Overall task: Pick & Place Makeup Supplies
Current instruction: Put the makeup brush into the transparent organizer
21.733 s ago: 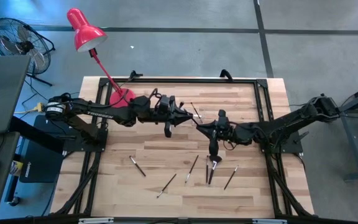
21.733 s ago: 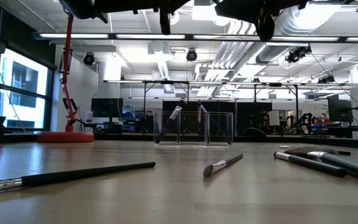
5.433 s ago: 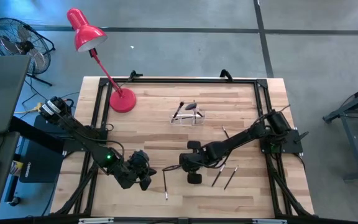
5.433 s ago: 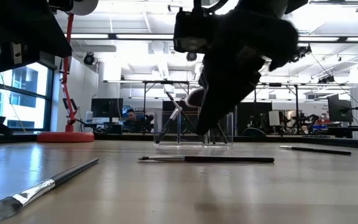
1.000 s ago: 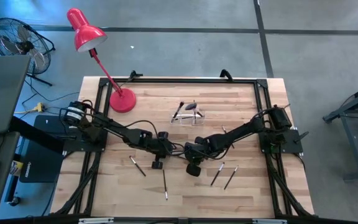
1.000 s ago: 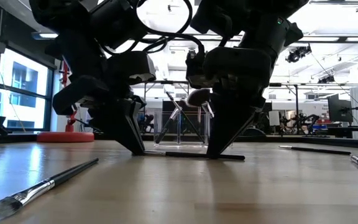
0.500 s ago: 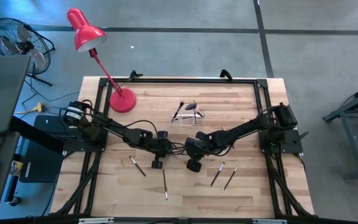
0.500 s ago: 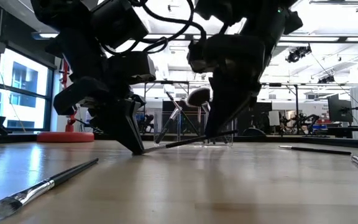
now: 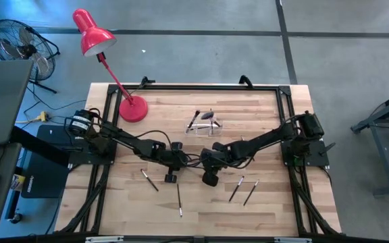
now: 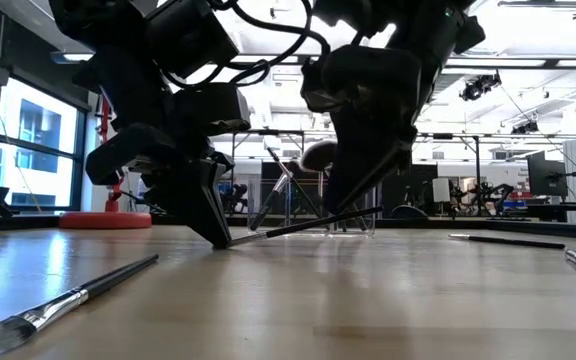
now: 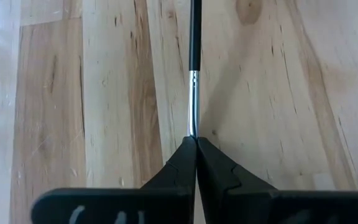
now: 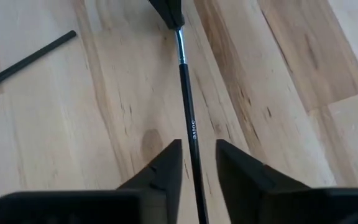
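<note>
A thin makeup brush with a black handle and a silvery ferrule slants between my two grippers at mid-table. My left gripper is shut on its ferrule end, low at the table. My right gripper stands open, one finger on either side of the black handle, higher up; I cannot tell if it touches it. More makeup supplies lie flat on the wood: one at the left, one toward the near edge, two at the right. My left gripper pinches the brush's silvery ferrule at its end, between its two fingertips. The fingers slant down from the table's left and lie along the brush. That end sits at the table, and the handle rises to its free end.
A clear holder with a few brushes stands behind the grippers toward the far edge. A red desk lamp stands at the far left. In the low view a long brush lies near the front and another at the right.
My right gripper has gone up, and the brush's handle end has risen off the table with it. The ferrule end has stayed down in my left gripper, so the brush now slants where it lay flat.
</note>
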